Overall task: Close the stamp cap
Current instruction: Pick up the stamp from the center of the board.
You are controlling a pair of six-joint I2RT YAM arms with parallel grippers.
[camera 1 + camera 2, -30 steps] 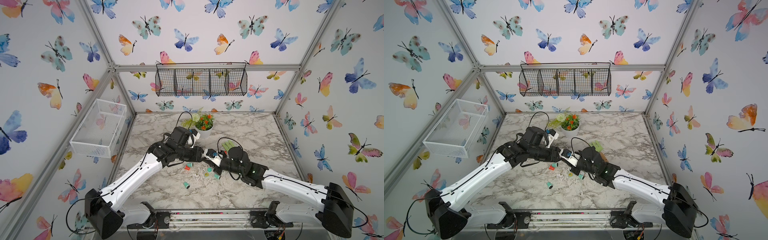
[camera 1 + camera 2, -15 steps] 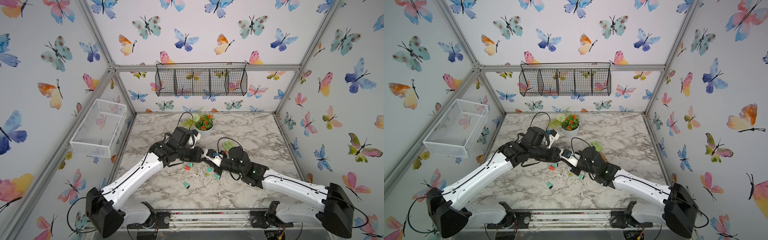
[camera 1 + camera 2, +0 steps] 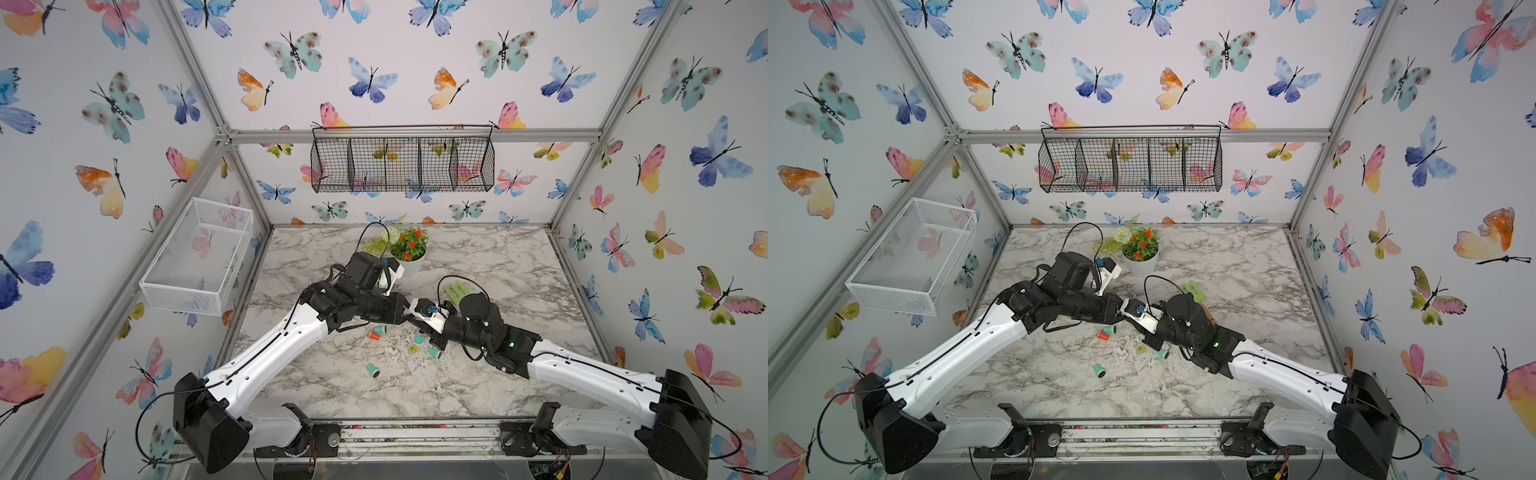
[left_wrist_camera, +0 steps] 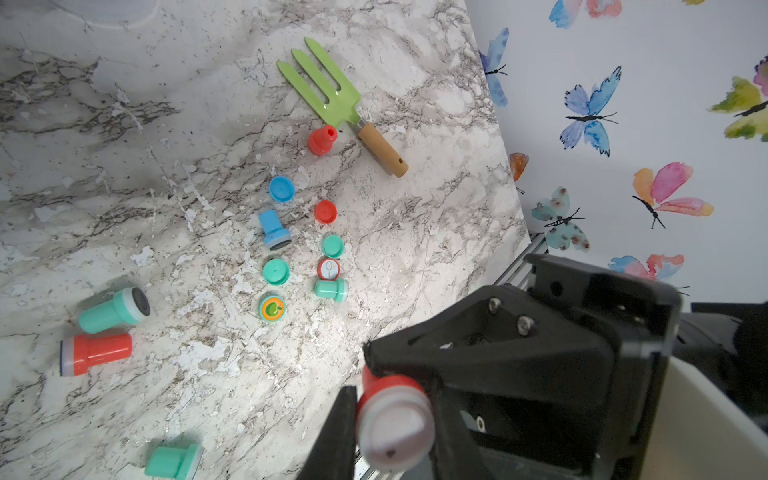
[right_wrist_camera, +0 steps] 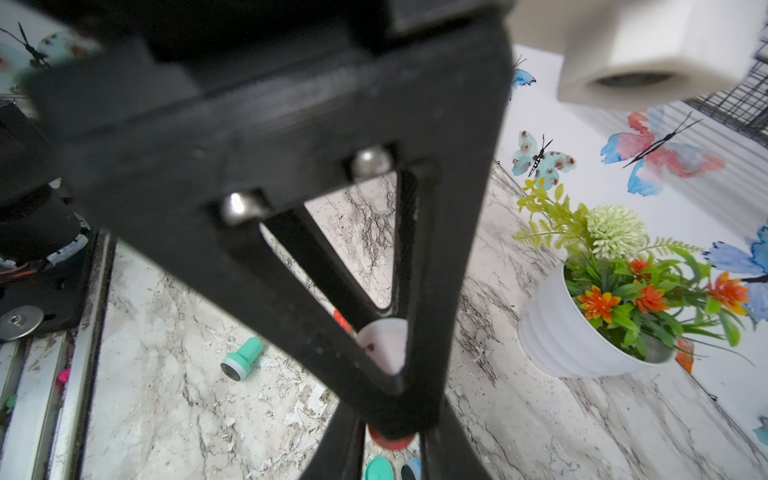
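Marble table [image 3: 498,266]: strewn with loose stamps and caps.
Left gripper [image 4: 392,399]: lately narrowed from part-open, now clamped on red stamp [image 4: 395,424], aloft over table's middle, white end toward left wrist camera.
Right gripper [image 5: 390,434]: nose-to-nose with left; whether still pinching stamp's red end, impossible to tell. Likely a handover; capping not confirmed.
Red cap [image 4: 325,211]: loose on table, well apart.
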